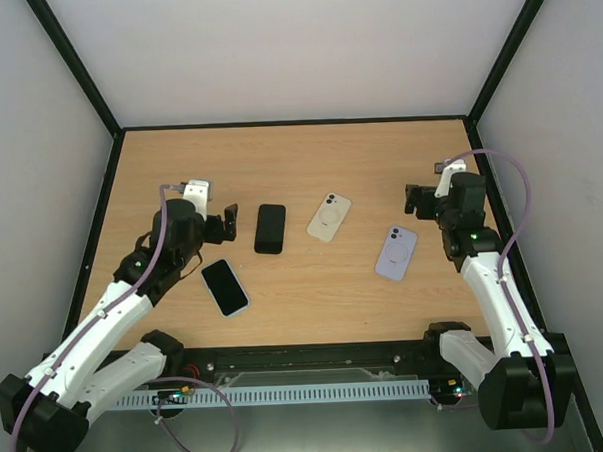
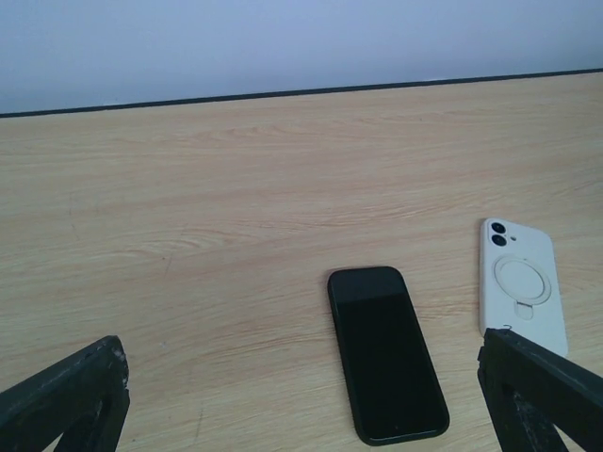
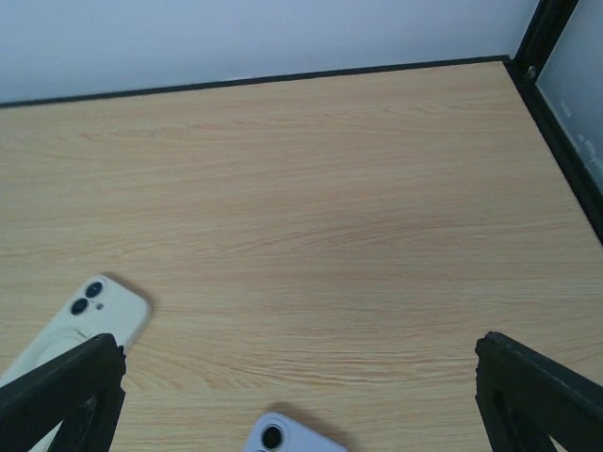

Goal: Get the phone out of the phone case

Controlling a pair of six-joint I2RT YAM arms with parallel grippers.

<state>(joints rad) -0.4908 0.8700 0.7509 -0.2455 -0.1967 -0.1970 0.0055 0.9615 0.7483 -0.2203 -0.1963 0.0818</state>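
Left fingers (image 1: pixel 221 223): released and spread wide, nothing held; they are poised above the left half of the surface (image 1: pixel 308 156).
Right fingers (image 1: pixel 418 203): released as well, nothing held; they are poised over the right half.
Phones: four are laid flat and apart. The black phone (image 1: pixel 271 228) and the blue-rimmed phone (image 1: pixel 225 286) are screen up; the cream phone (image 1: pixel 328 217) and the lilac phone (image 1: pixel 396 253) are back up.
Task's thing: which phone is meant cannot be told for certain. The black phone, left of centre on the surface, is judged the likeliest, being in the left wrist view.
Direction: in the left wrist view the black phone is seen ahead of the fingers and a little right of the middle of their gap.
Long axis: it runs from the near edge toward the far wall, roughly along the wrist camera's line of sight, so the phone's short width is presented to the gap.
Nearer arm: the left is nearer for the black phone; the lilac phone is near the right fingers.
Next move: a descent forward and slightly rightward is judged to be called for.
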